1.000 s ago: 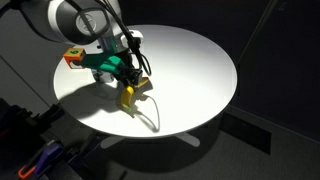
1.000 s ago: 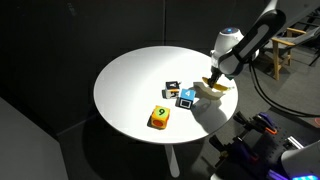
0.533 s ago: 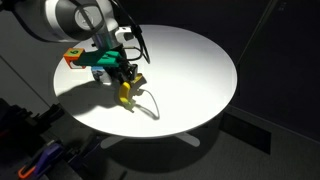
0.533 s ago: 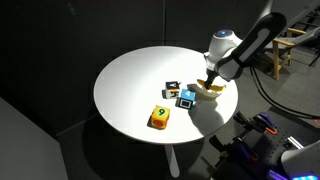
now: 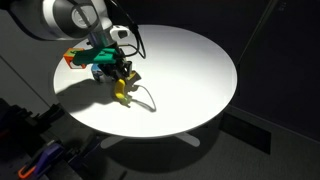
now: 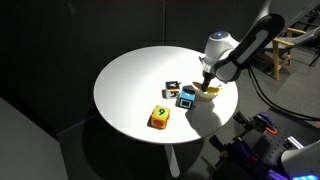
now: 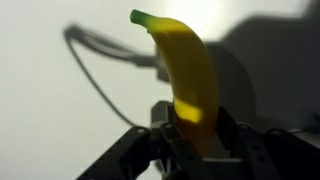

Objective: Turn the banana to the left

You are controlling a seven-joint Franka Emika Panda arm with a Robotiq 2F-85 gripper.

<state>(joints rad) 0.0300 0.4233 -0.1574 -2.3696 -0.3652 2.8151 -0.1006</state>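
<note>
The banana (image 7: 188,70) is yellow with a green tip and is held in my gripper above the white round table (image 5: 190,60). In the wrist view it runs from between my fingers toward the top of the picture. My gripper (image 7: 192,128) is shut on the banana's middle. In both exterior views the gripper (image 5: 121,82) (image 6: 205,86) stands over the banana (image 5: 122,95) (image 6: 212,92) close to the table's edge.
A teal part of my arm (image 5: 100,63) and an orange cube (image 5: 72,58) sit beside the gripper. A blue cube (image 6: 186,98), a small dark cube (image 6: 171,88) and a yellow-orange cube (image 6: 159,118) lie on the table. The thin shadow of my arm's cable (image 7: 100,80) lies on the tabletop.
My gripper has carried the banana away from the table edge toward the cubes, and the banana has swung round with it.
</note>
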